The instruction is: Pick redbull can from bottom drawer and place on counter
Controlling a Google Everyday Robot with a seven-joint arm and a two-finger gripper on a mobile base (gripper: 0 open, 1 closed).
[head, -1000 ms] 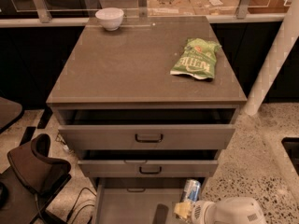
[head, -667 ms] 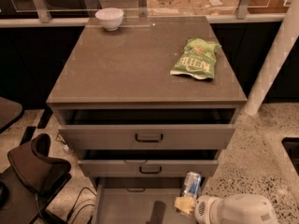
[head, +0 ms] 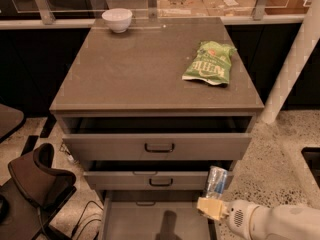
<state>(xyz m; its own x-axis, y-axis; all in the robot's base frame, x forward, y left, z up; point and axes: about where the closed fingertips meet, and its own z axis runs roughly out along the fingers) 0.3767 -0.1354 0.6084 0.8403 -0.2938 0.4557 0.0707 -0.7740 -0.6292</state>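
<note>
The redbull can (head: 217,181), blue and silver, stands upright at the right side of the cabinet, in front of the middle drawer's right end and above the open bottom drawer (head: 145,223). My gripper (head: 213,203), on a white arm coming in from the lower right, is shut on the can's lower end and holds it clear of the drawer floor. The beige fingers (head: 210,209) show just under the can. The counter (head: 135,74) is the grey-brown top of the cabinet, well above the can.
A green snack bag (head: 209,63) lies on the counter's right side and a white bowl (head: 117,19) at its back left. The two upper drawers (head: 159,147) stand partly open. A dark chair (head: 35,179) is at the lower left, a white pillar (head: 290,69) at the right.
The can has risen out of the bottom drawer and shifted right with my gripper. The arm has moved mainly upward.
</note>
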